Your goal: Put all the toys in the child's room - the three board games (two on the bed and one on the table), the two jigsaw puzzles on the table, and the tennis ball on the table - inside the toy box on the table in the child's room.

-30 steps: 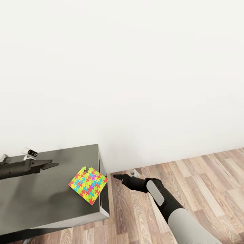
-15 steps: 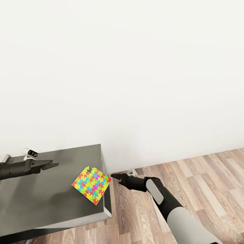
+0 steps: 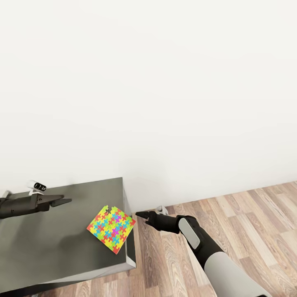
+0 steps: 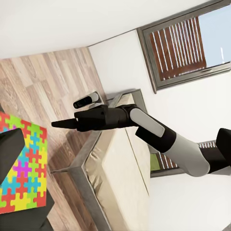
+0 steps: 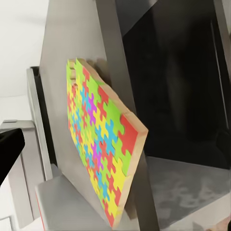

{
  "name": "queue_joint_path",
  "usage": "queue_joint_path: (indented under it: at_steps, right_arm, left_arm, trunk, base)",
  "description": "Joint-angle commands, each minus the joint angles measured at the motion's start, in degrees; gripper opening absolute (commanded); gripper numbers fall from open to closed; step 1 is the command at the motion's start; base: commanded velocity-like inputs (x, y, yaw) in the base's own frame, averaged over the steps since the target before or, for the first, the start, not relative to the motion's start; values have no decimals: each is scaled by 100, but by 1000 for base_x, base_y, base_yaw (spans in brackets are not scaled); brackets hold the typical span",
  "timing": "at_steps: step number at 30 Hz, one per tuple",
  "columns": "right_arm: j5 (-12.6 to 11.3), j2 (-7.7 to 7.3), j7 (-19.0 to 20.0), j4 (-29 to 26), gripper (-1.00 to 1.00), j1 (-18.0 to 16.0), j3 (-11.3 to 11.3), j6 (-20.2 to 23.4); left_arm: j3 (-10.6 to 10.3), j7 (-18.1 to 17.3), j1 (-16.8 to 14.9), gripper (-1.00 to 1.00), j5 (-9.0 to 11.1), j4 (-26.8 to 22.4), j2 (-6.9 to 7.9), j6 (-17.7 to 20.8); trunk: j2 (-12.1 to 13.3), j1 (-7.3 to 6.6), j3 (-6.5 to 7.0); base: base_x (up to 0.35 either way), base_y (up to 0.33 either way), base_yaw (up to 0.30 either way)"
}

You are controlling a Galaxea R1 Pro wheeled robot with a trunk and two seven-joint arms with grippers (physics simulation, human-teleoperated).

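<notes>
Jaws on both grippers look open and empty, right gripper [image 3: 142,214] just beside the jigsaw puzzle [image 3: 111,229] overhanging the worktop [image 3: 49,243] edge; left gripper [image 3: 62,202] hovers farther off.

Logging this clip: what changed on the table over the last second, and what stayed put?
The jigsaw puzzle stayed put at the table edge, its corner already overhanging there, as the right gripper came up beside that corner. Nothing was grasped or released. The left gripper stayed hovering over the table.

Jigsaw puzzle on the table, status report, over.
Jigsaw puzzle flat at table edge, corner overhanging, untouched. Left gripper above table, empty. Right gripper off the edge, pointing at puzzle, open, empty. Nothing between.
</notes>
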Motion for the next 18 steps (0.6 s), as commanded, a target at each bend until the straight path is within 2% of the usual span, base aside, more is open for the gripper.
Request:
queue_joint_path:
  at_steps: [1,15,18]
  right_arm:
    - [-9,-1,2,-1,100,-4,0,20]
    - [-9,-1,1,-1,100,-4,0,16]
    - [-9,0,1,-1,100,-4,0,16]
  left_arm:
    - [-25,-21,-7,100,20,3,8,60]
    - [-25,-21,-2,100,10,3,7,60]
    - [-25,-21,-1,100,10,3,7,64]
  trunk:
    - [-6,2,-6]
    - [-6,2,-6]
    - [-126,68,-60]
  base:
    - [50,0,0]
    - [46,0,0]
    - [2,0,0]
